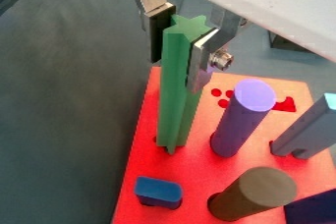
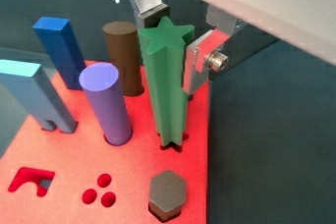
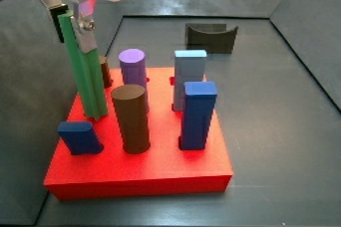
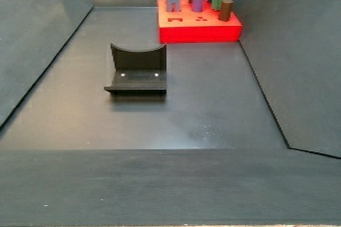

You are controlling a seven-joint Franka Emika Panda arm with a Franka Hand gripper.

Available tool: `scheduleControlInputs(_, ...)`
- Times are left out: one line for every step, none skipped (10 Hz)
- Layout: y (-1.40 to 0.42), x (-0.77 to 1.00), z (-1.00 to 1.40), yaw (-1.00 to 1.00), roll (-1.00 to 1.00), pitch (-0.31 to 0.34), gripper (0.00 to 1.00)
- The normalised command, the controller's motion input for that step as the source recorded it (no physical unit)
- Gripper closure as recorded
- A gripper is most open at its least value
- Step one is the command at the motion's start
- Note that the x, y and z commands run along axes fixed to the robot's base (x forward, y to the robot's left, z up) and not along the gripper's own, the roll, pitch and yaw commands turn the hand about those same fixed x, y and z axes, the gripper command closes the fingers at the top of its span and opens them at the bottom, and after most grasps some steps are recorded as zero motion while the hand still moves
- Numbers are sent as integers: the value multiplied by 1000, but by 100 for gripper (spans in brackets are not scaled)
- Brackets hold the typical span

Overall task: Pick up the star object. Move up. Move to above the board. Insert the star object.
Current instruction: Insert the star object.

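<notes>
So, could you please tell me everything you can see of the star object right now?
The star object is a tall, matte green rod with a star-shaped top, plastic-looking. It stands upright, its lower end just at the top of a hole of the red board, beside the purple cylinder. The gripper brackets its upper part, silver fingers against its sides.

A dark grey matte floor [image 4: 200,102] lies enclosed by slanting dark grey walls [image 4: 47,32], evenly lit

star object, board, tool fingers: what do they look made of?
Star object: matte green, uniform colour, probably plastic, possibly printed. Board: flat red block, slight sheen, likely plastic too. Fingers of the tool, closed on the star object's top above the board: bright silver plates, look like metal, with a screw head showing.
</notes>
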Motion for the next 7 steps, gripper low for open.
scheduleControlInputs(-11,57,17,-203,7,21,100)
scheduleControlInputs(-11,126,20,-297,7,34,100)
scheduleControlInputs(0,109,0,-403,0,53,100)
scheduleControlInputs(0,0,0,-411,0,51,100)
scheduleControlInputs(0,0,0,-326,0,29,100)
scheduleControlInputs(0,-97,0,-137,0,0,100)
scheduleControlInputs(0,-74,0,-266,0,0,100)
